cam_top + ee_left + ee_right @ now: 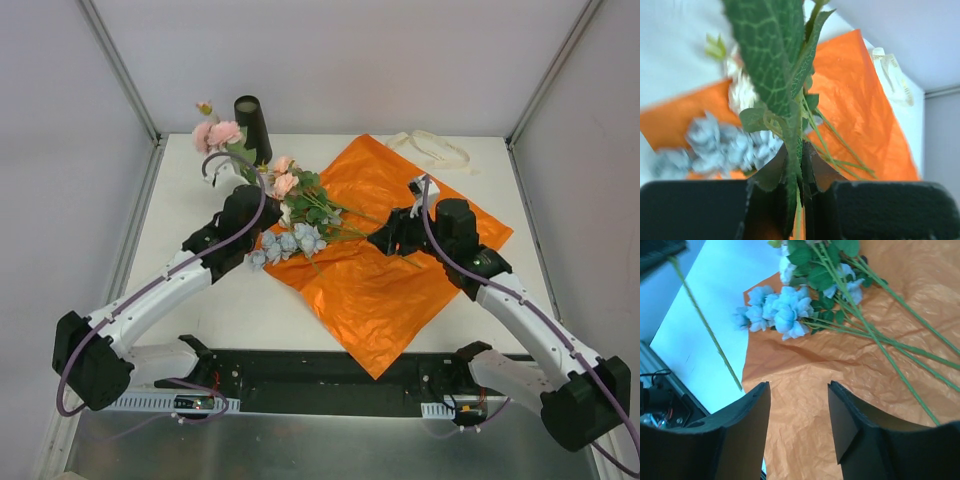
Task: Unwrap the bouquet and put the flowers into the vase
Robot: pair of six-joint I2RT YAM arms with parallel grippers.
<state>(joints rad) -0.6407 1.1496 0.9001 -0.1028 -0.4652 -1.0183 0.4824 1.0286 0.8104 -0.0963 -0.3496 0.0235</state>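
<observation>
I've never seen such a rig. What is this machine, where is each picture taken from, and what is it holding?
It is two robot arms bolted to a table. The wide picture looks down from above and behind them; the other two come from a camera on each wrist. On the table are unfolded orange paper, loose flowers, a cream ribbon and a black vase. The left gripper is shut on a leafy flower stem; the right gripper hangs open over the paper, holding nothing.

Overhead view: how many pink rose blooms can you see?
4. One pink bloom and its neighbour sit just left of the vase. Two paler blooms, upper and lower, lie at the upper-left edge of the orange paper. Leaves may hide more.
</observation>
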